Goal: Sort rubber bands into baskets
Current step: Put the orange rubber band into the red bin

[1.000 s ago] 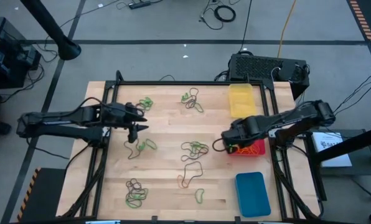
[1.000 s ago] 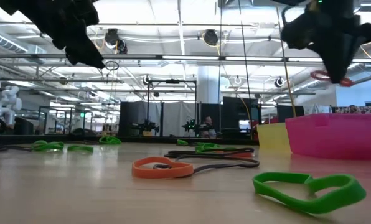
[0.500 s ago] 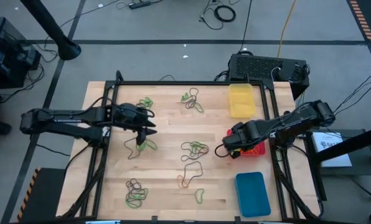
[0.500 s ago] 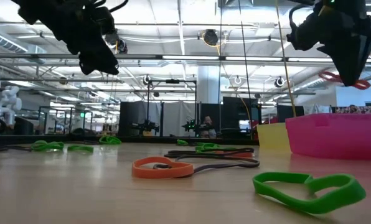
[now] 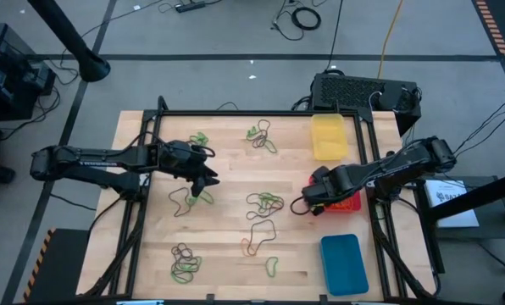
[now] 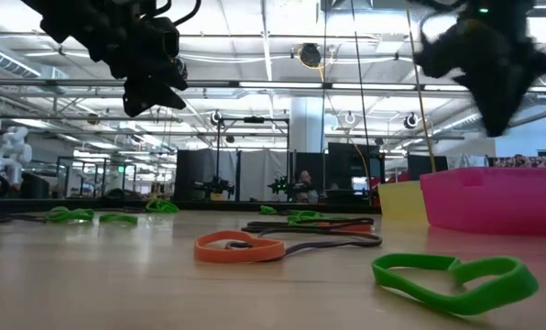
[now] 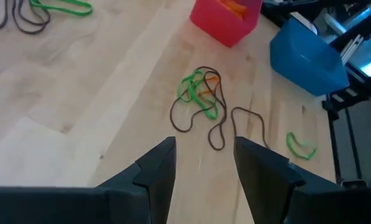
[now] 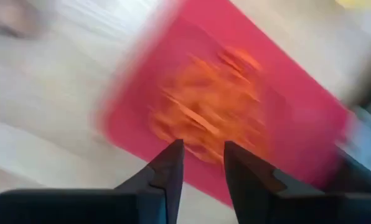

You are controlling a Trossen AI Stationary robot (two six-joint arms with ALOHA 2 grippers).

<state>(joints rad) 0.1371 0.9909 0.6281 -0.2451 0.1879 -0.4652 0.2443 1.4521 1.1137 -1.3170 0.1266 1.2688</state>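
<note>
right tool (image 8: 201,163) parted and empty just above red basket (image 8: 310,143) heaped with orange rubber bands (image 8: 204,112), left tool (image 7: 204,165) spread open, grasping nothing, over wooden surface (image 5: 227,182), green, orange and dark tangle (image 7: 201,99) just ahead, blue basket (image 7: 307,53) and yellow basket (image 5: 327,135) farther off

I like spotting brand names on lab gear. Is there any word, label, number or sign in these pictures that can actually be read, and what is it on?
None can be read.
White sheet beside the table's right edge: dark printing, too small to read.
Left arm: a line of pale lettering, too small to read.
Baskets, red, yellow, blue: no marking visible.
</note>
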